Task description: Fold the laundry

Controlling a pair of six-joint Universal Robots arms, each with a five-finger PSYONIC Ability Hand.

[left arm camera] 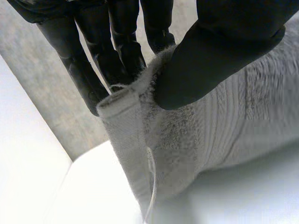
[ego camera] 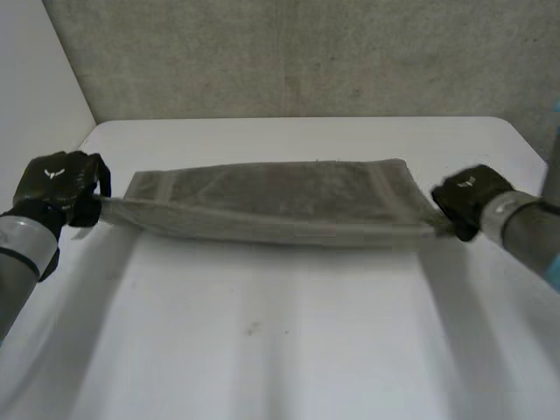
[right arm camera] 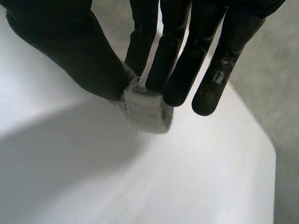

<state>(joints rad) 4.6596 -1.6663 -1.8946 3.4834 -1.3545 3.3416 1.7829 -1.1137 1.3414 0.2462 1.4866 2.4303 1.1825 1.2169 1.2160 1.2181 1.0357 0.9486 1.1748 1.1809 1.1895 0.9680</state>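
Grey towel (ego camera: 271,203) stretched taut over table (ego camera: 262,350), toward 12 o'clock. Left hand (ego camera: 59,182) at towel's 9 o'clock end, thumb and fingers pinching corner. Right hand (ego camera: 465,198) at 3 o'clock end, pinching likewise. Apparently not folded yet; all folds judged remaining.

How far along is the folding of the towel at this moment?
Done: no fold yet; the towel looks like a single sheet, held up by its near edge. In hand: the left hand pinches one end and the right hand the other, holding it stretched over the table. Left: probably folding end to end and laying it down.
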